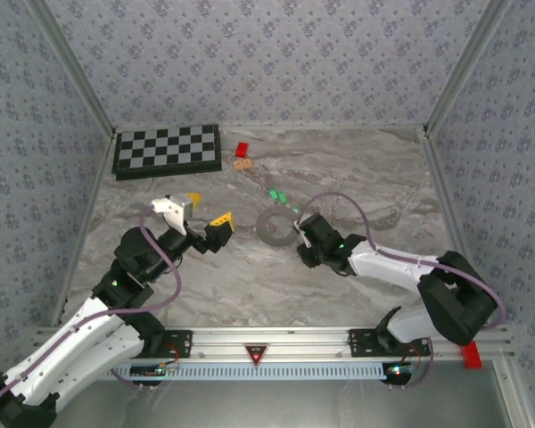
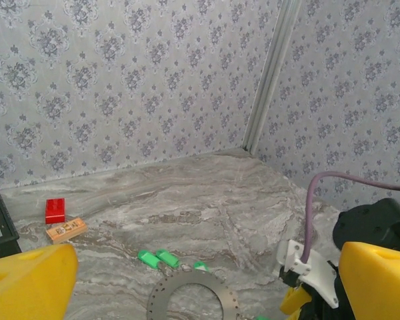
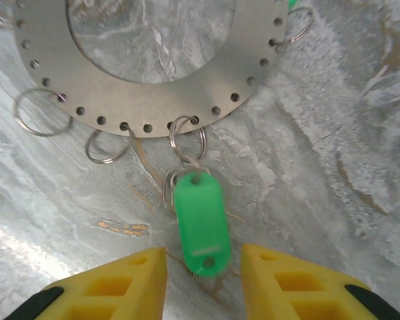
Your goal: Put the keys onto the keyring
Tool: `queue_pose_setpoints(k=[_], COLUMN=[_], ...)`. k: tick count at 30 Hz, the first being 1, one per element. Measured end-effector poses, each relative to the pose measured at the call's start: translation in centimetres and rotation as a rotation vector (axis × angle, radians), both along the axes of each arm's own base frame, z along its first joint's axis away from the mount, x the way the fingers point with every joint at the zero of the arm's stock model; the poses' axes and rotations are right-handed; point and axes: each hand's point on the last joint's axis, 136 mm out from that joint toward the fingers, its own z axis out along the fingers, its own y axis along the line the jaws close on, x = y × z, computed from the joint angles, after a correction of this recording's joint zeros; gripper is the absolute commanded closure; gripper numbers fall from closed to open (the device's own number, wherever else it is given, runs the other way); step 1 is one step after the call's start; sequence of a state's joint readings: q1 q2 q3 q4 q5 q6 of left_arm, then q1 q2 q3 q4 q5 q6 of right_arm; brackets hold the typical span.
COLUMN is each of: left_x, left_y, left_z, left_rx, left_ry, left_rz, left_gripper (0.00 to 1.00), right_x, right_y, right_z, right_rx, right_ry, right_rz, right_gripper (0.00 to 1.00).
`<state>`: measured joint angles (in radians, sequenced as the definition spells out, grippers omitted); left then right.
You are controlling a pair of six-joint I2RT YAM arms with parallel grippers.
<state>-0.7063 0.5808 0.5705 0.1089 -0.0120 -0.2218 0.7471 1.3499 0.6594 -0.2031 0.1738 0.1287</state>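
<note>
Between jaws: green key, hung by split ring from perforated grey keyring ahead. Right gripper jaws apart, touching nothing. Left gripper agape, empty.

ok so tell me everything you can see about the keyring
The keyring is a flat grey metal ring with a wide open centre and a row of small holes round its outer edge. It lies flat on the marbled table, between the two arms. Several thin wire loops hang from its holes. One carries a green key tag that lies between the right arm's open yellow fingers, with a gap on either side.
</note>
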Motion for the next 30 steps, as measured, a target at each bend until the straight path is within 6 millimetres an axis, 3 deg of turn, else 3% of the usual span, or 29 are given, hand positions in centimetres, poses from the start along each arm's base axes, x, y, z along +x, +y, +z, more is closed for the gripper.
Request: queue_pose_setpoints(k=[11, 19, 20, 25, 30], left_x=[0.5, 2.6, 3.1, 5.8, 8.6], left_y=[-0.1, 0.9, 1.3, 4.3, 6.6], left_z=[-0.7, -3.8, -4.5, -7.1, -7.8], left_rx=[0.009, 0.056, 0.069, 0.132, 0.233], left_ry=[0.022, 0.136, 0.164, 0.283, 0.356], left_rz=[0.011, 0.127, 0.162, 0.366, 0.559], left_gripper=[0.0, 0.0, 0.0, 0.0, 0.0], right_x=[0.6, 1.4, 1.6, 2.6, 3.8], right_y=[-1.2, -6.9, -7.8, -11.5, -15.2], right_z=[5.9, 8.1, 8.3, 9.5, 10.6], right_rx=[0.159, 0.289, 0.3, 0.321, 0.315], right_ry=[-0.137, -0.264, -0.283, -0.375, -0.464], right_rz=[-0.086, -0.298, -0.333, -0.472, -0.62], right_gripper=[0.49, 0.2, 0.01, 0.0, 0.0])
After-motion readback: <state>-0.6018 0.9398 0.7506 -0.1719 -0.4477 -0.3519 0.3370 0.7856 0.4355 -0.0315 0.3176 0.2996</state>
